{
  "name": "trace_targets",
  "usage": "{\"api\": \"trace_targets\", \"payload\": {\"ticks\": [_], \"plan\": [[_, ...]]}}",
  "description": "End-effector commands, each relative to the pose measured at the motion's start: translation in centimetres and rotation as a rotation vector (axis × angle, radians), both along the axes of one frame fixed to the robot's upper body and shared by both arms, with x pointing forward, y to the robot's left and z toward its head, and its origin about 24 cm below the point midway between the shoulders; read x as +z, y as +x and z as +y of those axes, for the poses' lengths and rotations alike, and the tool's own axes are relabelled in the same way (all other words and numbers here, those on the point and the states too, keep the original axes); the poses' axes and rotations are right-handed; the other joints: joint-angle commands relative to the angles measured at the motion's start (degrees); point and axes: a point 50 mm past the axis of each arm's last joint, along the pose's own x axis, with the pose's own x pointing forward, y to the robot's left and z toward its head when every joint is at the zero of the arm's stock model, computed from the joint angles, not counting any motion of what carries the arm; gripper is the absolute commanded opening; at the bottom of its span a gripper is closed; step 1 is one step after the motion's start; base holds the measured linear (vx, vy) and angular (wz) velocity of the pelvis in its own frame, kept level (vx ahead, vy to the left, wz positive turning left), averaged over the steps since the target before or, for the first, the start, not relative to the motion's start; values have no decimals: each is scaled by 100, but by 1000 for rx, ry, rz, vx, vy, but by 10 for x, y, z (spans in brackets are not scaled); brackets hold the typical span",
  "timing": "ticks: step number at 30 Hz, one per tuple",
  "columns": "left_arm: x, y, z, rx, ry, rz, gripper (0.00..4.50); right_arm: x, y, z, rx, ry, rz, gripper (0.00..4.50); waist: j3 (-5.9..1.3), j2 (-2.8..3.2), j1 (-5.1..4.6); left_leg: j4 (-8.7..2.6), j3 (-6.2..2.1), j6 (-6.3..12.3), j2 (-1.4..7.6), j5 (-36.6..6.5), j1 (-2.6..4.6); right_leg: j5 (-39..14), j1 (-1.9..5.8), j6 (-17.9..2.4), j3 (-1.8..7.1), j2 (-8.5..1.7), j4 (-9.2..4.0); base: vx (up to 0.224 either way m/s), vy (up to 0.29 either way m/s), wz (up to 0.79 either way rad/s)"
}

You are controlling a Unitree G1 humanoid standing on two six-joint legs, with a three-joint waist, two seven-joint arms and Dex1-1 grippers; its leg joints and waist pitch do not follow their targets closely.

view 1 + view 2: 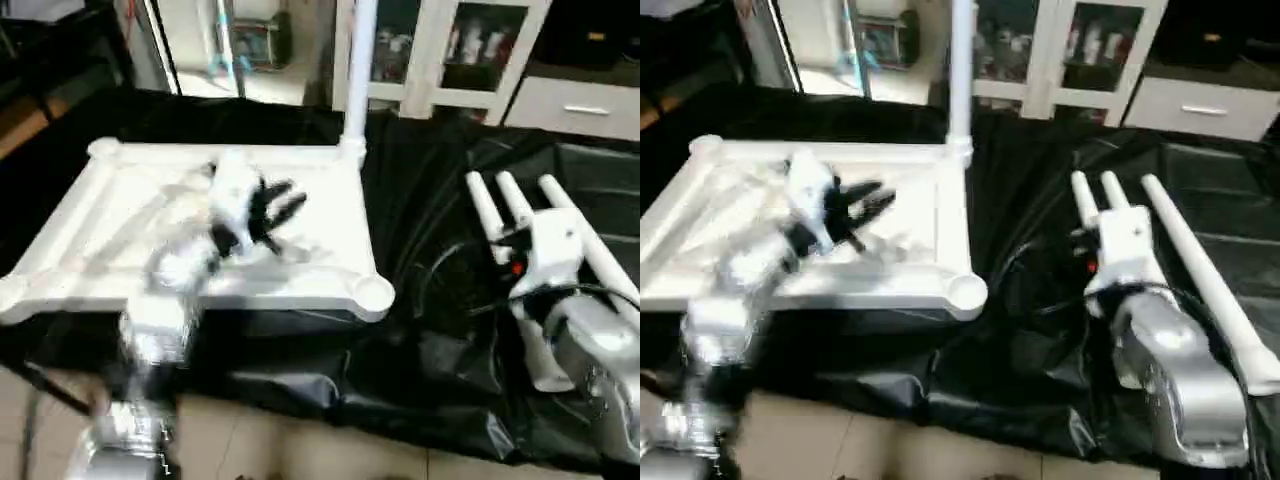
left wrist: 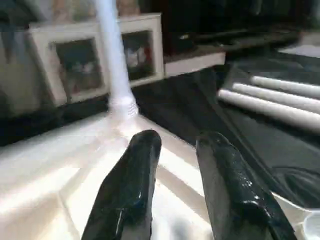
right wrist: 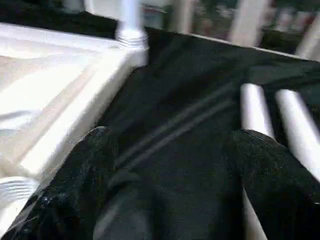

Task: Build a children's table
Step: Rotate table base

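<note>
The robot's left arm [image 1: 165,300] reaches forward and up from the bottom of the head view. Its left gripper [image 1: 278,213] points ahead with a small gap between its two black fingers [image 2: 131,190], and holds nothing. The right arm [image 1: 1170,370] stretches forward on the right side, and the right gripper [image 3: 175,175] has its fingers far apart with nothing between them.

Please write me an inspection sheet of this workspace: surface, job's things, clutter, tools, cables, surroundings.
Surface: black plastic sheet covering the work area.
Job's things: white plastic rectangular table top lying underside up; one white tube leg standing in its far right corner socket; three loose white tube legs lying on the sheet.
Clutter: nothing seen.
Tools: left tool open above the top; right tool open near the loose legs.
Cables: thin black cable.
Surroundings: white glass-door cabinet behind.
</note>
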Motion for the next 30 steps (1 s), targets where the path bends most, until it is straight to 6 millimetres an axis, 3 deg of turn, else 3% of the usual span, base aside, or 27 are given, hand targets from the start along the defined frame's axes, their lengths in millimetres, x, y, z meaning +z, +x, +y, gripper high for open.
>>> {"api": "trace_targets", "payload": {"ticks": [1,4,7,9,12,13,14,15,16,17,18,19,20,21,22,23,24,26,28,30], "plan": [[7,-4,3,98,2,-9,155,3,1,0,-27,-13,-9,389,-363,-34,3,-399,-138,274,322,-662,-10,-1167,307,-1124,288,-314,-392,0,0,0],[3,-16,-12,119,18,-26,155,0,3,5,-12,15,10,389,-329,-103,4,-419,-147,302,317,-828,-18,-1379,288,-985,287,-306,-432,0,0,0],[2,-19,-17,127,31,-24,155,-1,4,7,-6,18,23,389,-325,-116,15,-413,-146,298,301,-823,-13,-1444,271,-861,289,-297,-439,0,0,0],[4,-20,-23,146,33,-6,155,-1,8,11,0,24,42,389,-328,-132,-8,-428,-181,195,333,-753,-10,-1300,276,-833,256,-236,-398,0,0,0],[6,-21,-24,173,38,4,155,-2,10,13,8,36,59,389,-332,-73,-96,-465,-254,78,405,-857,38,-970,258,-884,122,-63,-404,0,0,0],[6,-21,-23,194,51,3,155,-3,11,15,17,32,68,389,-343,-57,-139,-505,-308,227,493,-892,96,-818,237,-1031,54,-10,-388,0,0,0],[6,-21,-23,195,52,3,155,-3,11,15,17,32,69,389,-343,-57,-139,-505,-308,227,493,-892,96,-818,237,-1031,54,-10,-388,0,0,0],[3,-23,-20,233,88,4,155,-7,10,18,38,32,75,389,-361,-22,-176,-527,-365,701,638,-738,126,-631,226,-1308,0,-35,-349,9,-51,0],[3,-23,-20,237,90,4,155,-7,9,19,39,34,74,389,-365,-37,-188,-451,-283,983,543,-631,80,-616,242,-1514,-18,-76,-415,13,-66,0],[2,-23,-20,242,92,4,155,-7,9,19,41,36,73,389,-366,-51,-180,-364,-195,1059,408,-622,38,-699,262,-1580,-11,-104,-489,13,-66,0],[0,-24,-19,256,101,1,155,-7,9,22,49,47,66,389,-402,-95,-117,-202,-73,999,144,-488,-95,-955,359,-1522,34,-168,-567,10,-66,3],[0,-24,-19,259,103,2,155,-7,8,23,51,51,64,389,-389,-128,-62,-213,-88,852,159,-340,-156,-1285,363,-1191,62,-196,-583,5,-61,4],[-1,-24,-19,263,106,3,155,-7,9,24,53,56,63,389,-389,-128,-62,-213,-88,852,159,-340,-156,-1285,363,-1191,62,-196,-583,5,-61,4],[-2,-26,-19,273,115,15,155,-5,10,28,63,73,56,389,-384,-161,-37,-269,-154,596,253,-284,-157,-1686,350,-667,70,-198,-551,0,0,0],[-2,-27,-19,272,115,17,155,-5,10,29,66,75,56,389,-382,-148,0,-298,-183,464,288,-273,-130,-1669,343,-564,114,-243,-503,0,0,0],[-2,-27,-19,273,119,14,155,-5,10,29,68,74,57,389,-376,-139,14,-309,-190,424,298,-265,-123,-1615,341,-548,133,-254,-487,0,0,0],[-1,-27,-19,277,124,12,155,-4,11,30,73,72,58,389,-383,-114,48,-330,-205,314,348,-190,-39,-1210,316,-655,156,-239,-418,0,0,0],[-1,-28,-19,278,126,12,155,-4,11,30,75,72,59,389,-384,-105,52,-332,-210,299,353,-133,-33,-1014,316,-718,162,-231,-388,0,0,0],[-1,-28,-18,289,129,17,155,-6,12,30,75,72,67,389,-384,-85,93,-341,-199,282,363,-47,0,-549,319,-929,186,-241,-331,0,0,0],[-3,-27,-18,299,122,25,155,-8,11,29,65,68,74,389,-376,-64,143,-348,-188,243,356,-119,7,-511,323,-1002,209,-259,-325,0,0,0]]}}
